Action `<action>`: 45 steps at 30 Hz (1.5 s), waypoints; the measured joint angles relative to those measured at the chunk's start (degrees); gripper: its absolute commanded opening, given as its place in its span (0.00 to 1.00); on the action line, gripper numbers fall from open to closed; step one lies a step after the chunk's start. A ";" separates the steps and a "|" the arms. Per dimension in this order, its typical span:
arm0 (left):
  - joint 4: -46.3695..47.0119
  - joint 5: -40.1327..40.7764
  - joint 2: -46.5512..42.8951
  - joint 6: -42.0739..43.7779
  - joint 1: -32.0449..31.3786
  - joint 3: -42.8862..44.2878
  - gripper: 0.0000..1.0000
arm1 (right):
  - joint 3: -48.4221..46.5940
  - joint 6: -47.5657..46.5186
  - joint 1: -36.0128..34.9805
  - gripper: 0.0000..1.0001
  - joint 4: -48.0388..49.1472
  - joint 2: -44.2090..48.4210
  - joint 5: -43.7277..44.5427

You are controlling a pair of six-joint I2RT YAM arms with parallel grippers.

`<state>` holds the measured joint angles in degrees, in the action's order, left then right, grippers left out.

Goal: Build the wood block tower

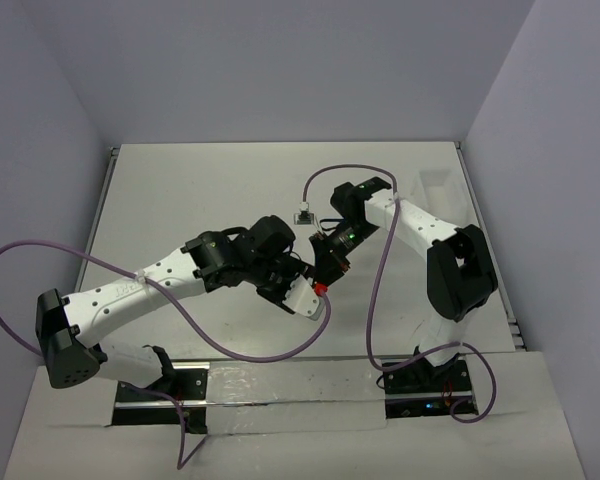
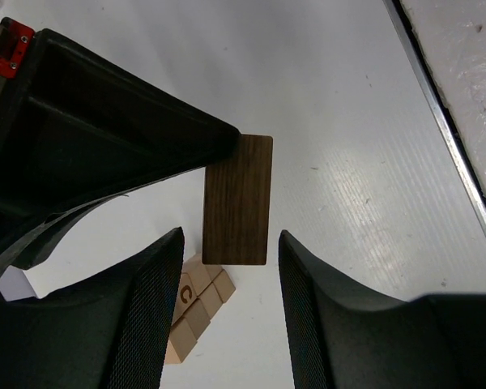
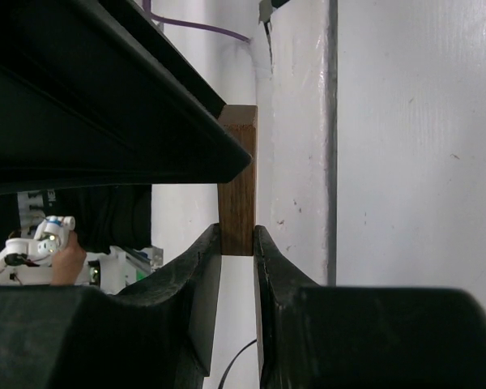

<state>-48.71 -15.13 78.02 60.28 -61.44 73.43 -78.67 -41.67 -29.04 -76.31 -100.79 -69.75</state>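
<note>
Left hand (image 2: 230, 237) stands open, straddling a dark plank (image 2: 238, 190) without touching it. Right hand (image 3: 237, 233) grips that plank, seen edge-on. Below, tan blocks (image 2: 198, 304) sit clustered on the tabletop (image 2: 348, 203), perhaps stacked.

White table (image 1: 180, 200) w/ white plastic tray (image 1: 442, 186) at far-right corner — grey walls (image 1: 280, 70) around
</note>
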 measured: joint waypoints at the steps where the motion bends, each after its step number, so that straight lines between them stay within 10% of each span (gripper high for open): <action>1: -0.01 0.09 0.00 0.13 -0.09 0.00 0.56 | 0.00 0.16 0.00 0.00 -0.01 -0.12 -0.05; 9: -0.01 1.09 0.00 0.47 -1.11 -0.05 0.48 | 0.00 0.97 -0.02 0.00 -0.02 -0.42 -0.41; 19: 0.19 1.50 -0.04 0.65 -1.21 -0.76 0.13 | 0.00 1.59 -0.07 0.00 0.02 -0.42 -0.23; 23: 1.38 1.67 -0.56 0.49 -1.24 -1.94 0.00 | 0.00 1.86 -0.09 0.67 0.07 -0.42 0.18; 26: 1.57 1.76 -1.18 0.02 -0.89 -3.21 0.00 | -0.07 2.38 -0.09 0.98 -0.22 -0.39 -0.16; 34: 0.21 -2.51 -4.52 -2.46 8.69 -3.69 0.00 | -2.93 3.74 2.33 1.00 -0.62 -0.28 -0.47; 45: -8.68 -16.03 1.52 3.62 37.43 8.30 0.01 | -12.95 3.70 15.34 1.00 -0.62 -0.25 -0.21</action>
<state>-57.39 -31.16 79.54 63.90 -24.01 81.73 -91.62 -37.97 -13.69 -76.93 -101.04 -69.95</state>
